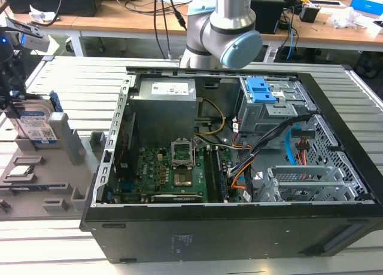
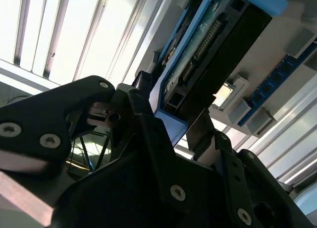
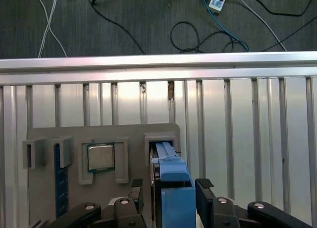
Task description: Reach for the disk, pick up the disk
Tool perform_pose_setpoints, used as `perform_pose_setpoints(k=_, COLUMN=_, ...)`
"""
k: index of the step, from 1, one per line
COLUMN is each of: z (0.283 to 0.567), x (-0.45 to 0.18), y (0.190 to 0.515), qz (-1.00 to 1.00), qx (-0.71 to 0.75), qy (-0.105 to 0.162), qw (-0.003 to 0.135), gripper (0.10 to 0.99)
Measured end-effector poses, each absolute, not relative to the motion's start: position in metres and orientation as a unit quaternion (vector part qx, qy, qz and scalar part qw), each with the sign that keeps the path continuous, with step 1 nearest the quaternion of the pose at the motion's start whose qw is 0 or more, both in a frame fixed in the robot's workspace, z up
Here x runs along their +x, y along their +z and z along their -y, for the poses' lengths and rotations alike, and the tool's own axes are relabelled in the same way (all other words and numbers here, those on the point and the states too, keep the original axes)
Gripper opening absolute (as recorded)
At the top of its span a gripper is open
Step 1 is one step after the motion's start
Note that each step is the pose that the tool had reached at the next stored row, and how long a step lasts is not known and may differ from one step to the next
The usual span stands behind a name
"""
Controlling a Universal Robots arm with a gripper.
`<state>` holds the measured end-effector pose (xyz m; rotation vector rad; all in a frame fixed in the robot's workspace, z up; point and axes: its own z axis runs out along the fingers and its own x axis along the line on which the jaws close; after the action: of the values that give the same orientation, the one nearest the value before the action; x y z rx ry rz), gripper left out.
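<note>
Gripping nothing yet with gripper (image 3: 171, 184), fingers apart, straddling disk (image 1: 36, 128) upright in grey holder (image 1: 69, 146). Looks rigid, hefty, shock-fragile, slick on metal faces; best taken across blue side bracket (image 3: 176, 205).

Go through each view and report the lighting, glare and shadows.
Second wrist view: the table slats glare almost to white, while the gripper at the disk is dark, nearly a silhouette. First wrist view: even light, mild sheen on the slats, and the floor is dim. Exterior view: soft overhead light, with the computer case shadowed inside.
</note>
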<state>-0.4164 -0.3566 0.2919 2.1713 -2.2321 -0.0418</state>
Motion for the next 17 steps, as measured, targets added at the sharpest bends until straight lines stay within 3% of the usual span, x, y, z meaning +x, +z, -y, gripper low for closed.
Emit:
perform_pose_setpoints(k=3, z=0.3566, x=-0.4164, y=0.2917, qz=0.717, qx=0.697, qy=-0.013, qw=0.014, gripper=0.525)
perform_pose_setpoints(k=6, z=0.3566, x=-0.4164, y=0.2916, qz=0.717, qx=0.697, qy=-0.013, qw=0.014, gripper=0.369)
perform_pose_setpoints(k=17, z=0.3566, x=-0.4164, y=0.2909, qz=0.717, qx=0.697, qy=-0.013, qw=0.014, gripper=0.369)
